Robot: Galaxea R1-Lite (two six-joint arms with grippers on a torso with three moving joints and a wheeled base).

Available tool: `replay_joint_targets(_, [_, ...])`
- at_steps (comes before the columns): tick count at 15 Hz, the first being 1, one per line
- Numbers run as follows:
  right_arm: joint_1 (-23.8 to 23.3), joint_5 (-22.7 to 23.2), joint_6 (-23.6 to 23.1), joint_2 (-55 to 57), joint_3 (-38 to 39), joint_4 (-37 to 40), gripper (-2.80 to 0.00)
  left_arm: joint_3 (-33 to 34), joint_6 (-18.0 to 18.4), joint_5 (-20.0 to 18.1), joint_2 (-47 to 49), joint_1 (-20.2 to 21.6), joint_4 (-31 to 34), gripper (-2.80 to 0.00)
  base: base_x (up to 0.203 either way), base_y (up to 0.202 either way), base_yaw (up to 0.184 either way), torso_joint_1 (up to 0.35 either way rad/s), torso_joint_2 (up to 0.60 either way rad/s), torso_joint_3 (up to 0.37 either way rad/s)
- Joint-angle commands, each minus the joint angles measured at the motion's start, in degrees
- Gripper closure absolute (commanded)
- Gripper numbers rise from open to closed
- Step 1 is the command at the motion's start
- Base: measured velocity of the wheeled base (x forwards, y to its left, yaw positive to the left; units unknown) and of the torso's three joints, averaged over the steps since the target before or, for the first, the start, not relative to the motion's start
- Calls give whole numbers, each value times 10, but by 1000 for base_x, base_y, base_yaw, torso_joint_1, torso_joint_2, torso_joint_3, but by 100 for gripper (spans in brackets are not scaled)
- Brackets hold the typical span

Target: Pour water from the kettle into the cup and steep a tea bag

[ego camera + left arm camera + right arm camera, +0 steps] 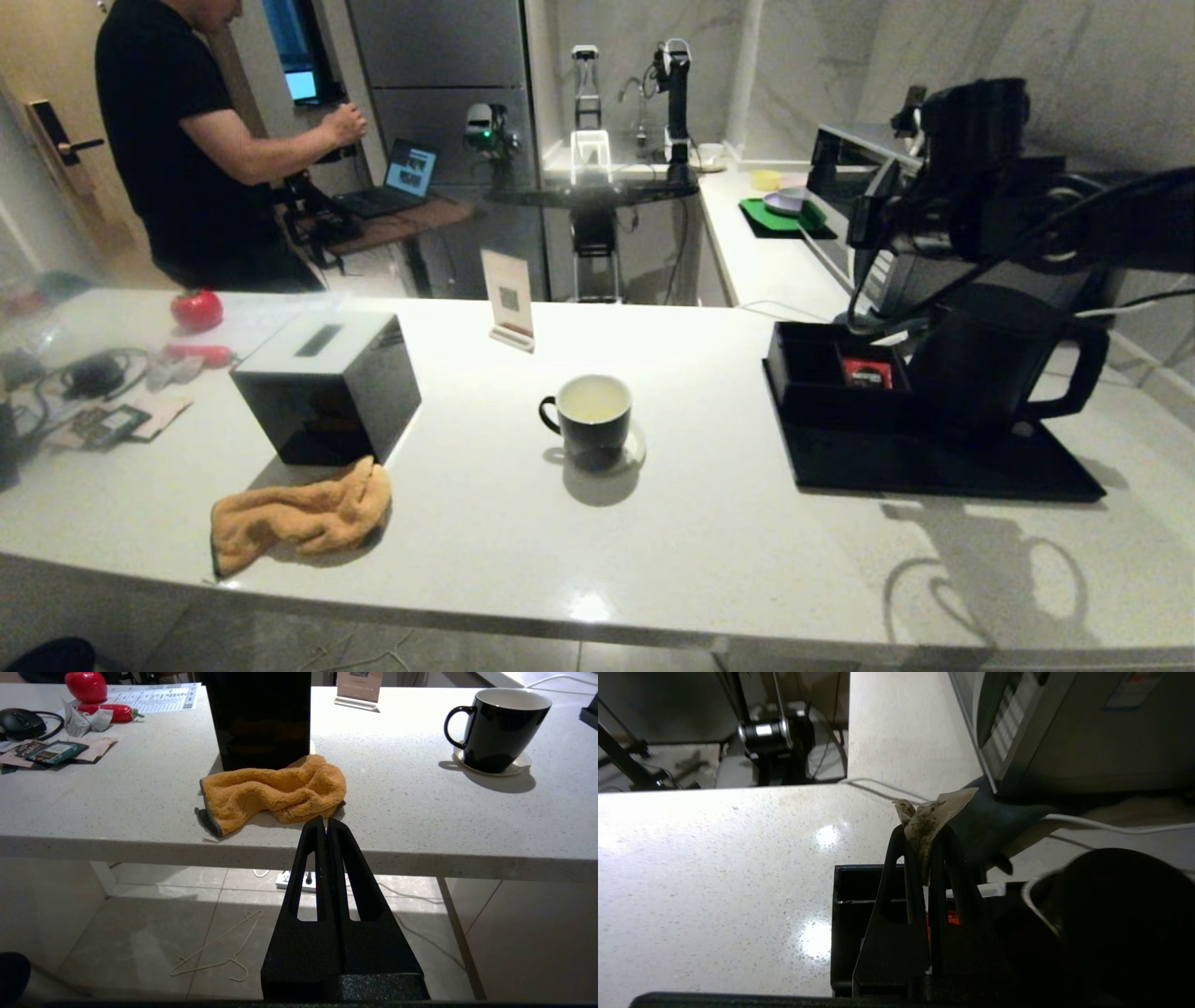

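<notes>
The cup [593,420], black outside and white inside, stands on a small coaster mid-counter with pale yellowish water [592,399] in it. The tall black kettle [990,364] stands on the right end of a low black tray [934,467]. In the right wrist view my right gripper [924,842] is shut on a crumpled tea bag [931,814], held above the tray's compartments [845,933] and beside the kettle's rim [1120,905]. My left gripper [326,821] is shut and empty, parked low in front of the counter edge, with the cup [495,728] off to its right.
A black tissue box [327,383] and an orange cloth [299,513] lie left of the cup. A sign card [509,299] stands behind it. A red packet [866,373] sits in the tray. Clutter fills the far left, and a person [187,140] stands behind the counter.
</notes>
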Motion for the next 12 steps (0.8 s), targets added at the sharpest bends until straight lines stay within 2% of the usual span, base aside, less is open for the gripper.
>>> replay_joint_targets(1, [0, 0, -2, -82, 65, -33, 0, 0, 0, 0, 0, 0, 0, 0, 0, 0, 0, 0, 0, 0])
replay_joint_targets(3, [0, 1, -14, -141, 160, -114, 0, 0, 0, 0, 0, 0, 0, 0, 0, 0, 0, 0, 0, 0])
replay_joint_targets(6, [0, 3, -70, -225, 321, -257, 0, 0, 0, 0, 0, 0, 0, 0, 0, 0, 0, 0, 0, 0])
replay_joint_targets(8, [0, 20, -106, -298, 418, -339, 0, 0, 0, 0, 0, 0, 0, 0, 0, 0, 0, 0, 0, 0])
replay_joint_targets(12, [-1, 62, -122, -455, 563, -374, 0, 0, 0, 1, 0, 0, 0, 0, 0, 0, 0, 0, 0, 0])
